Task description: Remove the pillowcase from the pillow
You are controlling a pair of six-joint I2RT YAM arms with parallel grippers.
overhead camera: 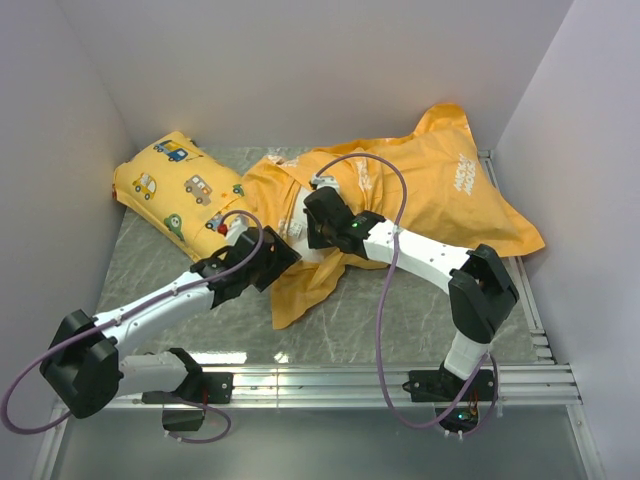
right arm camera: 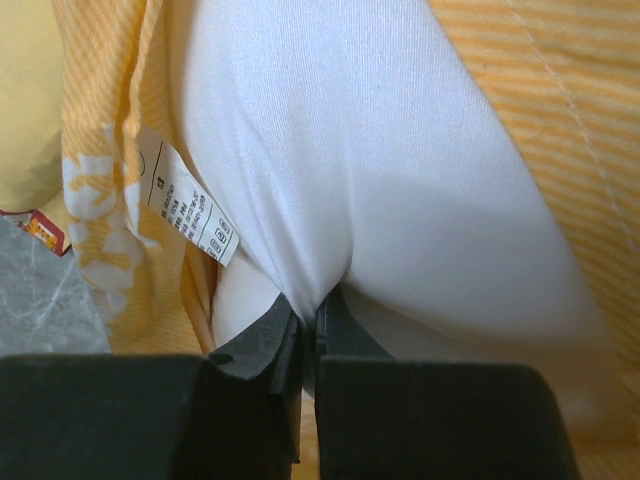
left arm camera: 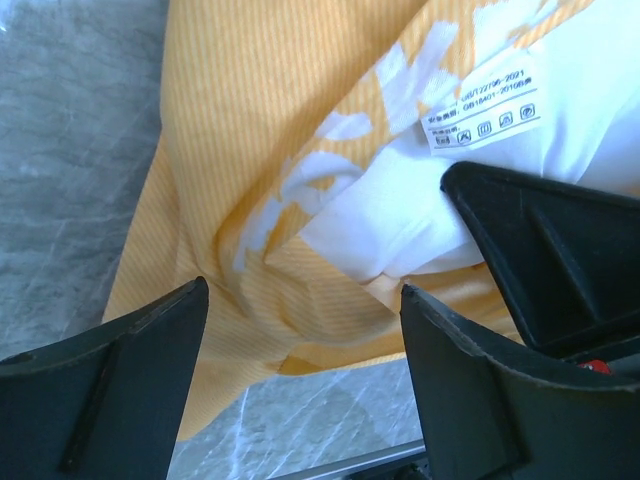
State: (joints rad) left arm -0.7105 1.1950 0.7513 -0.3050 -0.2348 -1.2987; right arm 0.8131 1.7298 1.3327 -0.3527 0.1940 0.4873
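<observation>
Your pillowcase [overhead camera: 450,190] lies across the far right of the table [overhead camera: 400,320], its open end at centre, where the pillow [right arm camera: 380,170] shows. Your right gripper [right arm camera: 308,318] is pinched tight on a fold of pillow, the arm bent at the elbow and reaching left. Your left gripper [left arm camera: 305,300] gapes wide over bunched pillowcase, gripping nothing, its arm stretched diagonally in. The car-print pillow [overhead camera: 180,180] sits far left.

The care label [left arm camera: 490,112] reads something like GB/T22796-2021 and GB18401-2010, plus wash symbols. The white lettering [overhead camera: 463,173] on the pillowcase [overhead camera: 430,210] is too crumpled to read.
</observation>
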